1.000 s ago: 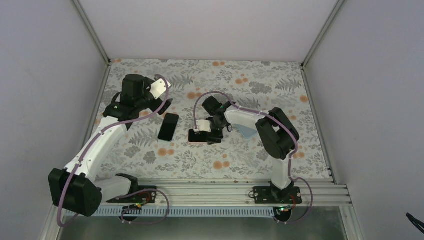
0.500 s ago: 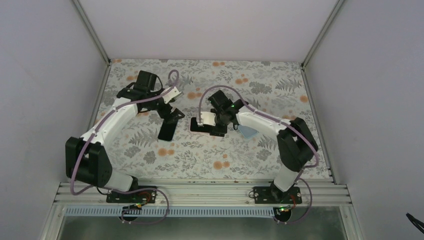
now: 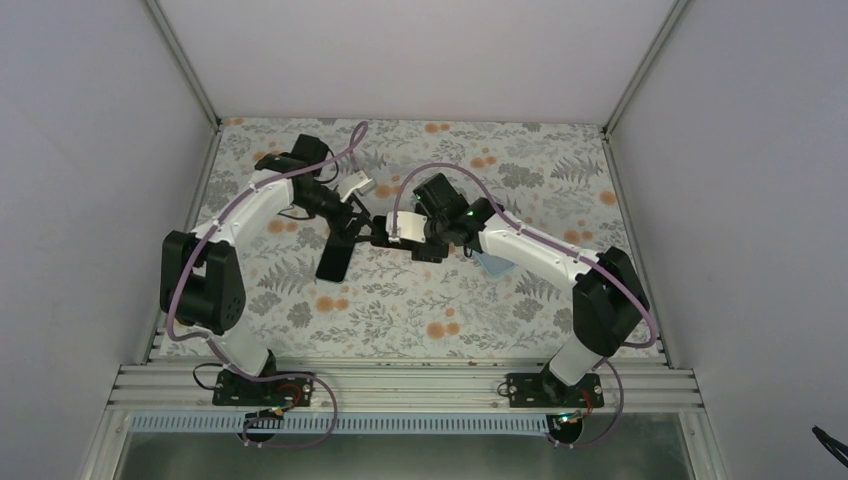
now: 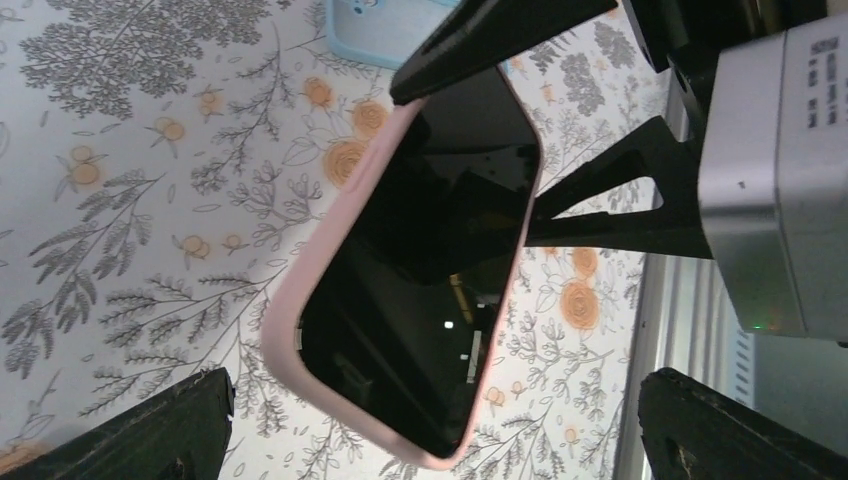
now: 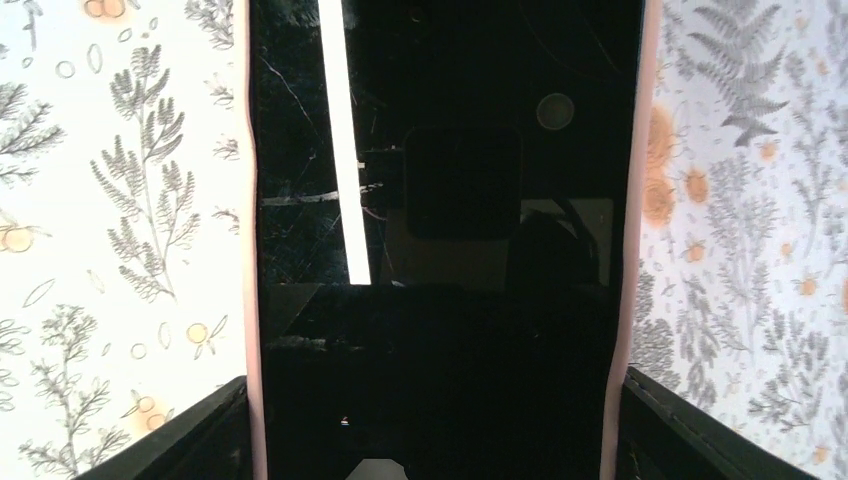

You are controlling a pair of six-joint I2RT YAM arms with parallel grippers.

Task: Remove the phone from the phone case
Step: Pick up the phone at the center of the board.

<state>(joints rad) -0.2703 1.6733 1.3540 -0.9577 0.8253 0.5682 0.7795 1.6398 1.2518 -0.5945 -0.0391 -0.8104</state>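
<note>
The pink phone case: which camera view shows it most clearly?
The left wrist view: the pink phone case shows one long edge and a rounded end around the phone. The right wrist view gives only thin pink strips beside the phone. In the top external view it is too small to make out.

Left gripper (image 4: 435,400) spread wide, right gripper (image 5: 435,420) clamped; both extended, facing each other

- Soft, even light fills the top view; shadows lie faint.
- A bright strip of glare crosses the phone (image 5: 440,200) screen in the right wrist view.
- The floral table cover (image 5: 120,200) beside it washes out pale.
</note>
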